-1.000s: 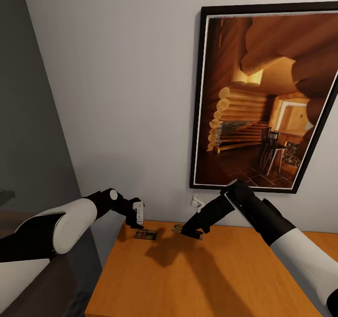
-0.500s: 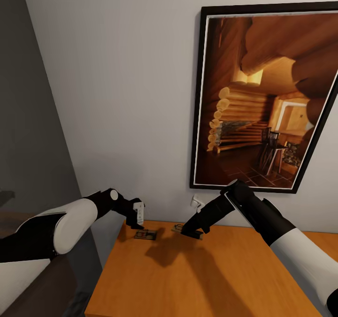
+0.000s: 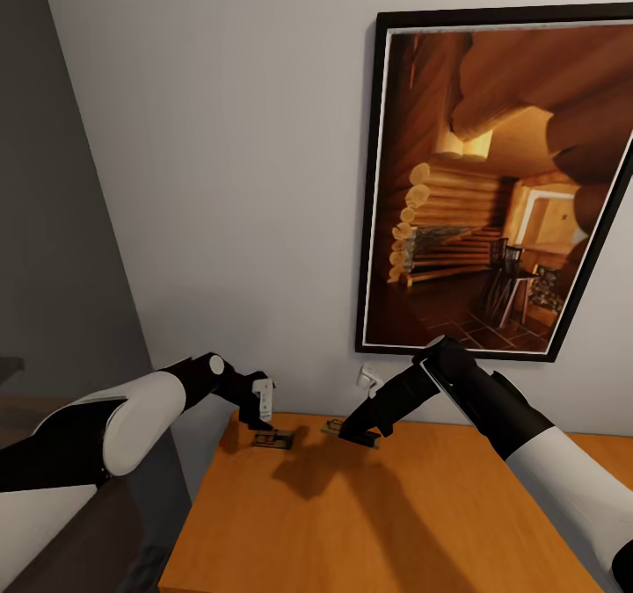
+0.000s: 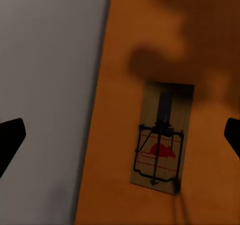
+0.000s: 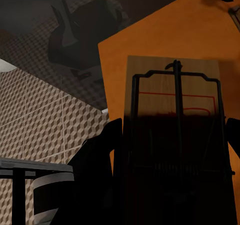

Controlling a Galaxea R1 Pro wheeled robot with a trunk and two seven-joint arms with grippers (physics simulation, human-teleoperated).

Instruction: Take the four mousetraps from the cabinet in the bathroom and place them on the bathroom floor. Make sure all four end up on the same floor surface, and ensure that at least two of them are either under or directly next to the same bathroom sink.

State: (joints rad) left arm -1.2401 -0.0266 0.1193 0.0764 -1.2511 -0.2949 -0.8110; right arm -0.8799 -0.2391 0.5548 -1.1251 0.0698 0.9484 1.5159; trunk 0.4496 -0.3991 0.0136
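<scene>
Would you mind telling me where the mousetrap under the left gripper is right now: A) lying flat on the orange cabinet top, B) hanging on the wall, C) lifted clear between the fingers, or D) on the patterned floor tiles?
A: the mousetrap lies flat on the cabinet top, with the open left gripper just above it.

A flat rectangular pale-wood mousetrap with dark wire parts and a red printed outline [image 5: 172, 110] sits between the two dark fingertips [image 5: 112, 145] of the right gripper [image 5: 172, 150], its near end lost in shadow. Beneath it lies the smooth orange-brown wooden cabinet top [image 5: 165, 40], whose corner edge drops away to a floor of square tiles printed with a brown-and-beige cube pattern [image 5: 45, 120]. Dark shadowed shapes spread across the tiles.
</scene>
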